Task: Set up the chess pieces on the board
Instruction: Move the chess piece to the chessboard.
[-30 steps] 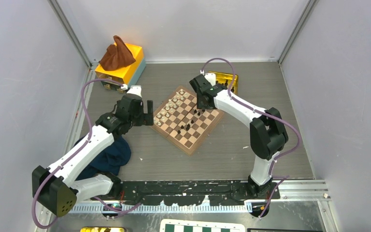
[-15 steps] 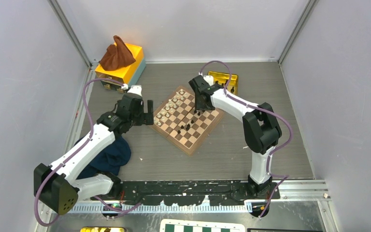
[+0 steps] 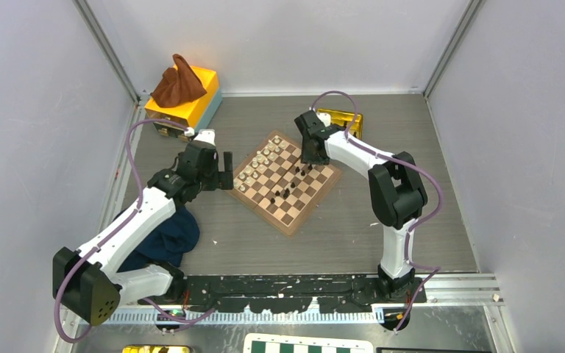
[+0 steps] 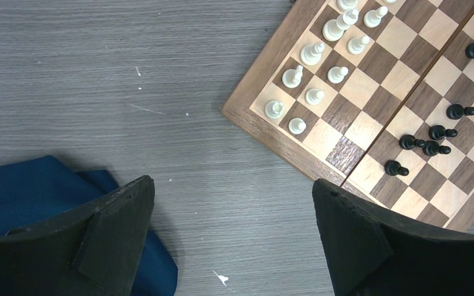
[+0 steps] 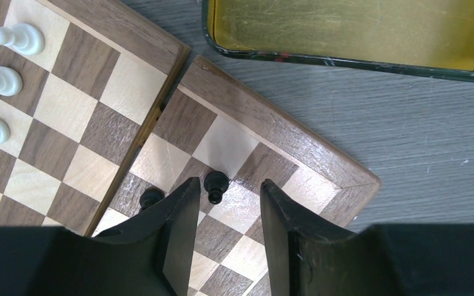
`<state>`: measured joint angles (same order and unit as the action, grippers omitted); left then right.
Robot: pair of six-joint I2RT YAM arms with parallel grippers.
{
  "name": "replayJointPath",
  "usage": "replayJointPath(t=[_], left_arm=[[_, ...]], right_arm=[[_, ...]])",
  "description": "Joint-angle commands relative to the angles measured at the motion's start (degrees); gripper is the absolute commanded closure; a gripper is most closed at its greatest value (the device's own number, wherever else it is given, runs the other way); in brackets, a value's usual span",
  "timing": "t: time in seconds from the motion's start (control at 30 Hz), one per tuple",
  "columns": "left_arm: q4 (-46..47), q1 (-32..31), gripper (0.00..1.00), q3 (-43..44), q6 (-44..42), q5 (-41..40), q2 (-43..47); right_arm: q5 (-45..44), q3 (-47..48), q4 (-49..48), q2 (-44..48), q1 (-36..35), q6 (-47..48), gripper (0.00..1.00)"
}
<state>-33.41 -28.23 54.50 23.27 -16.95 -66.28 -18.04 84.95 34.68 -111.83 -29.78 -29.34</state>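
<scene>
Grey wood-grain table (image 3: 412,220) | left gripper (image 4: 231,185) spread near board (image 4: 364,126) | right gripper (image 5: 227,185) spread around black piece (image 5: 215,183)

the board (image 5: 282,132) is smooth wood, the chess pieces (image 5: 215,183) glossy white and black, the tray (image 5: 345,24) scratched shiny metal.

The right pincer (image 3: 306,164) hangs over the board (image 3: 299,208), near several black chess pieces (image 3: 285,193).

Plain pale walls (image 3: 279,44), grey wood-grain tabletop (image 3: 324,243), metal corner rails (image 3: 109,51)
</scene>
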Motion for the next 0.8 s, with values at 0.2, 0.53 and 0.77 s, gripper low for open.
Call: replayJointPath(t=[0.2,0.53,0.77], left_arm=[[1.99,0.81,0.0,0.08,-1.13,0.6,-0.11],[1.91,1.11,0.0,-0.7,-0.77,0.75,0.58],[1.94,1.23,0.0,-0.98,-0.59,0.96,0.36]], right_arm=[[1.08,2.97,-1.18,-0.04,-0.19,-0.9,0.54],[1.7,1.54,-1.19,0.46,-0.19,-1.42,0.59],[1.93,1.67,-0.88,0.34,-0.19,-1.41,0.64]])
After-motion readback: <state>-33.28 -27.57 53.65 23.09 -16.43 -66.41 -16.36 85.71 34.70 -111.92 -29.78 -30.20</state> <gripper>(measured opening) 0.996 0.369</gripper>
